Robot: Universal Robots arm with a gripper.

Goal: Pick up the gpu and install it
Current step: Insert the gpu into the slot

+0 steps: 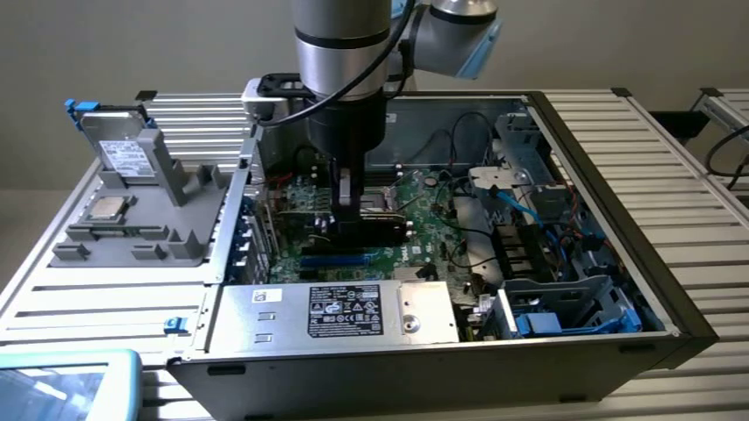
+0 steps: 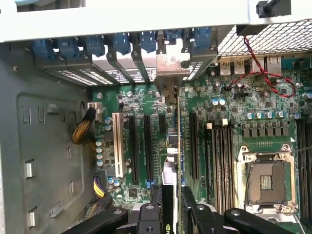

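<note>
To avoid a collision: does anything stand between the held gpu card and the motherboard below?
Nothing visible does. The gripper holds the flat black gpu edge-on over the green motherboard; the slot under it is hidden.

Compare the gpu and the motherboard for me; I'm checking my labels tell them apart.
The gpu is small and shows black; the motherboard is far larger and green. The gpu stands on edge, gripped by the hand; the motherboard lies flat on the case floor. Both are inside the open case.
</note>
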